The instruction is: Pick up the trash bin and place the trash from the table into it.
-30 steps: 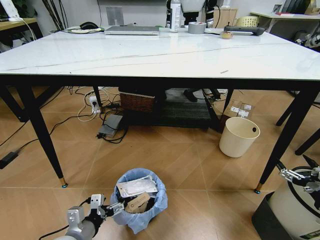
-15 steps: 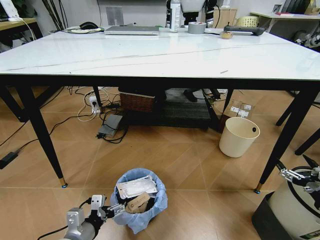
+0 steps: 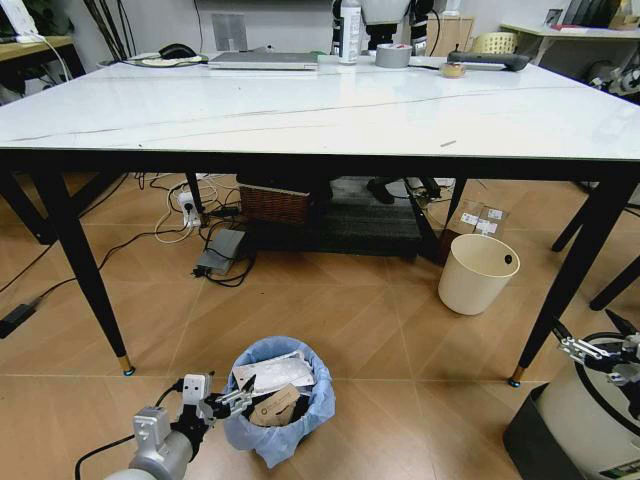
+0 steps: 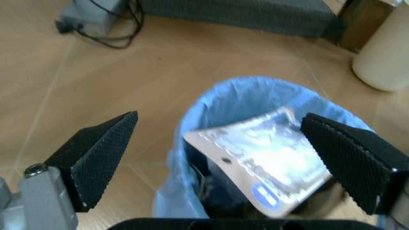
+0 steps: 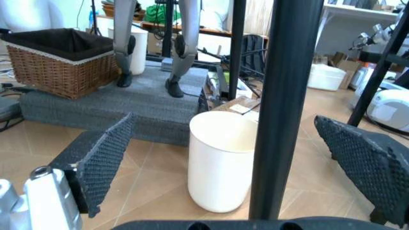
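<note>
bin [image 3: 279, 400]: on the floor in front of the table [image 3: 320, 110], low in your head view, blue bag over the rim, standing upright.
left gripper [image 3: 228, 402]: just beside the bin's left rim, jaws spread wide, holding nothing. From the wrist camera your two pads [image 4: 102, 155] sat either side of the bin mouth [image 4: 255, 105], above it, not touching it.
trash [image 3: 272, 373]: a silver-white packet lay tilted on top inside the bin, with a brown paper piece [image 3: 275, 404] under it. One tiny scrap [image 3: 448, 143] was on the tabletop, toward its right front.
right gripper [image 3: 590, 350]: at the right edge of your head view, low by the table leg [image 3: 570, 290], well apart from the bin. Jaws wide open, empty; the wrist camera saw the leg [image 5: 281, 110] and a cream bucket [image 5: 223, 163] between the pads.
hard to see: the bin's dark body was hidden by the bag. Deeper contents were covered by the packet. Print on the packet was unreadable.
</note>
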